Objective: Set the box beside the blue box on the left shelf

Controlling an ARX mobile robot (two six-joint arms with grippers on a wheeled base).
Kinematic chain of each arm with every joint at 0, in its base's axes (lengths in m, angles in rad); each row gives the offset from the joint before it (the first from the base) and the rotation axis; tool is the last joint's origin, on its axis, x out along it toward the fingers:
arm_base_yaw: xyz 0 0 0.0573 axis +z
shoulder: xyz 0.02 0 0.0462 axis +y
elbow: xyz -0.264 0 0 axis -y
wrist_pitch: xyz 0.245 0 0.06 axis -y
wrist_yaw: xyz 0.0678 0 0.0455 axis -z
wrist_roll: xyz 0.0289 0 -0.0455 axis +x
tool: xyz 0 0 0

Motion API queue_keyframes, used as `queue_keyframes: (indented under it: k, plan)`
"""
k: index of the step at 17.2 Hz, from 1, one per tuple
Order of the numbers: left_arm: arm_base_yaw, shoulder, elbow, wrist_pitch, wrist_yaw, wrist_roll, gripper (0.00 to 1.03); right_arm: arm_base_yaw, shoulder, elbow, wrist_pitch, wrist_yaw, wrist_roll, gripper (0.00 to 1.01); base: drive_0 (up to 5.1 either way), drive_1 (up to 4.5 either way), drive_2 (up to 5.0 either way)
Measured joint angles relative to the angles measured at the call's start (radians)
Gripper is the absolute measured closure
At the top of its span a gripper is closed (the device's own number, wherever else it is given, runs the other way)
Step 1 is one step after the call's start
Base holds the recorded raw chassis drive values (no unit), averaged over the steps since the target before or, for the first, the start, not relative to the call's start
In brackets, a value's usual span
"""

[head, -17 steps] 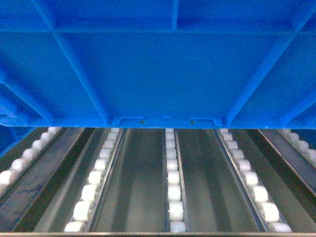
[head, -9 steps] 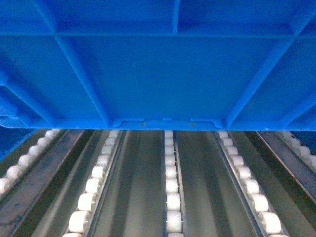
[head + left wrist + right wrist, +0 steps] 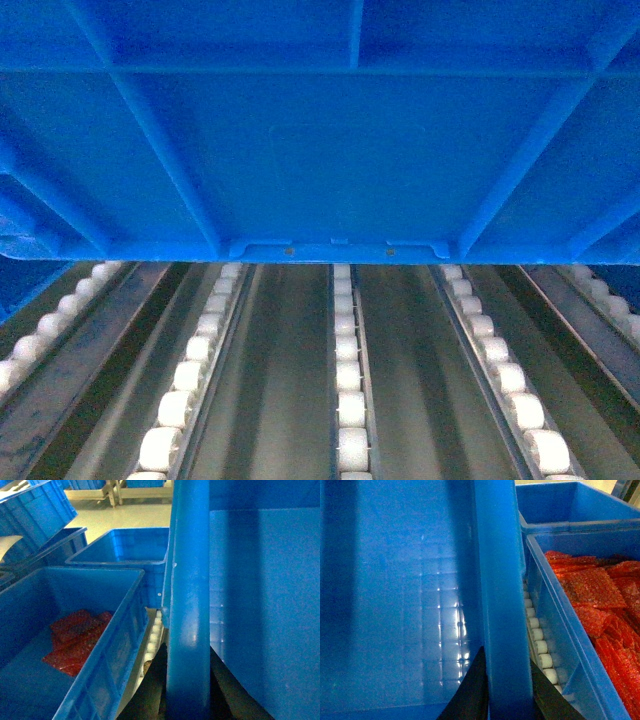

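Shiny metal shelf [image 3: 280, 380] with rows of little white rollers [image 3: 350, 400] — far back, a pale floor [image 3: 130, 515] in bright light.

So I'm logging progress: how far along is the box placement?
Done: both tools hold the box by its side rims, left and right, and it is lifted. In hand: it hangs over the roller shelf, between neighbouring crates. Left: lowering it onto the rollers and releasing.

Box [image 3: 320, 150] rim perhaps hides both claws' tips.
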Motion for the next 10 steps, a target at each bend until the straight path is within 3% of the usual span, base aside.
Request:
queue_keyframes:
  k: [10]
  plan:
    - [0.0,0.0,0.0,0.0,0.0,0.0,0.91,0.0,-0.001,0.0,0.0,0.0,0.0,0.91,0.0,0.0,0.0]
